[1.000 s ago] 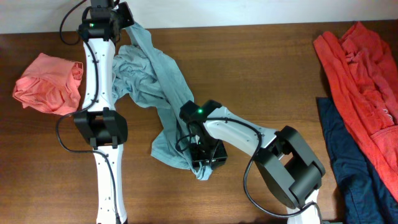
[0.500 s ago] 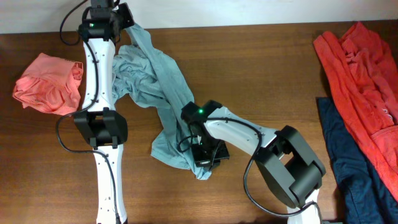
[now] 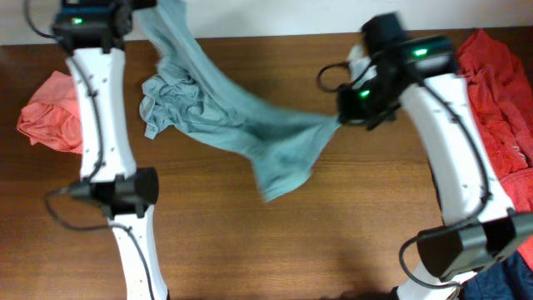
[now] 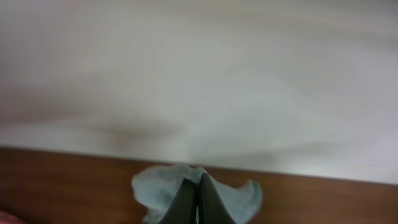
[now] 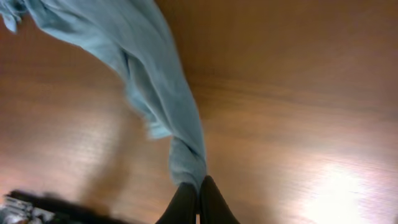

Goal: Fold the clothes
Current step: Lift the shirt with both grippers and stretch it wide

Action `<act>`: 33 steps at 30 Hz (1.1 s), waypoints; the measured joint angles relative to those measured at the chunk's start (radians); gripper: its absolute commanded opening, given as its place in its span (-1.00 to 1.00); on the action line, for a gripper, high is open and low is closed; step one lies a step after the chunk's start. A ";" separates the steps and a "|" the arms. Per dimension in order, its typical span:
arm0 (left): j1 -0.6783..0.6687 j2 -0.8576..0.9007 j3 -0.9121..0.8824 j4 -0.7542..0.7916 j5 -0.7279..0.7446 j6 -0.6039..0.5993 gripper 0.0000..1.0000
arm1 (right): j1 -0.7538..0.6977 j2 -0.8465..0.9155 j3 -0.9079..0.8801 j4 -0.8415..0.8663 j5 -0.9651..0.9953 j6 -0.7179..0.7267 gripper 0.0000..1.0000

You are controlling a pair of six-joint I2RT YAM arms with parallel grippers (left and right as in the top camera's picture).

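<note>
The blue-green T-shirt (image 3: 275,150), strung from my left claw (image 4: 198,196) to my right claw (image 5: 198,199), bars the middle of the counter (image 3: 333,250); bare wood lies nearer me. Pink garment (image 3: 50,112) left, orange-red garment (image 3: 504,100) right.

no readable text, no labels, no brand marks, no numbers or signs in any view

left gripper (image 4: 198,198): closed, pinching T-shirt (image 4: 236,194) | table (image 4: 62,171) below | pale wall (image 4: 199,68) behind
</note>
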 measured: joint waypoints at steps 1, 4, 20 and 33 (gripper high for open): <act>0.000 -0.049 0.002 -0.012 0.000 0.007 -0.98 | -0.019 0.000 0.071 -0.028 0.018 -0.027 -0.92; 0.002 -0.146 0.009 -0.024 0.000 0.015 -0.99 | -0.058 0.000 0.229 -0.091 0.045 -0.072 -0.92; 0.002 -0.552 0.010 -0.251 0.000 0.106 -0.98 | -0.298 -0.230 0.620 -0.152 0.072 -0.138 -0.92; 0.002 -0.844 0.016 -0.304 -0.072 0.172 -0.98 | -0.298 -0.504 0.632 -0.152 0.096 -0.159 -0.92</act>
